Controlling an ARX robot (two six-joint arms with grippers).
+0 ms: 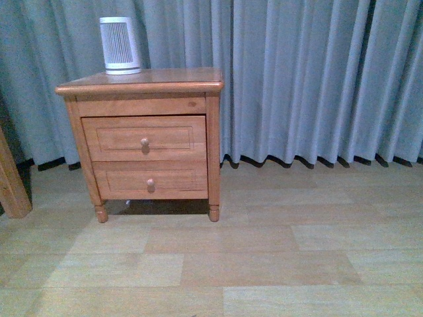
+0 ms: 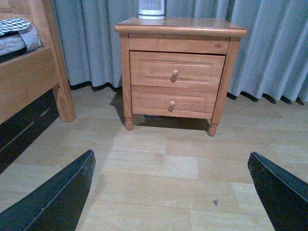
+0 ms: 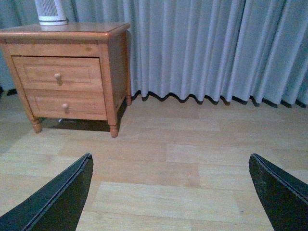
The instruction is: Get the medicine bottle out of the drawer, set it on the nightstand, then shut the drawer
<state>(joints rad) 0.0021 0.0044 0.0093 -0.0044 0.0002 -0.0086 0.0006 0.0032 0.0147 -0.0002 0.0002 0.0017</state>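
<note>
The honey-brown nightstand point(image 1: 140, 80) stands at the left before the curtain, also seen in both wrist views point(image 2: 180, 26) point(image 3: 62, 30). Its upper drawer point(image 1: 119, 137) point(image 2: 154, 70) point(image 3: 38, 72) is closed, with one round knob point(image 1: 145, 142). The medicine bottle is hidden. Neither arm shows in the front view. My left gripper point(image 2: 171, 192) hangs open over bare floor, well short of the nightstand, nothing between its black fingers point(image 2: 62, 197). My right gripper point(image 3: 171, 192) is also open and empty, with the nightstand far off to one side.
A tall white ribbed appliance point(image 1: 119, 45) stands on the nightstand top at the back left. The shallower lower drawer point(image 1: 151, 179) is closed. A wooden bed frame point(image 2: 33, 77) with bedding is left of the nightstand. Grey curtains point(image 1: 310, 72) hang behind; wood floor point(image 1: 264, 257) lies in front.
</note>
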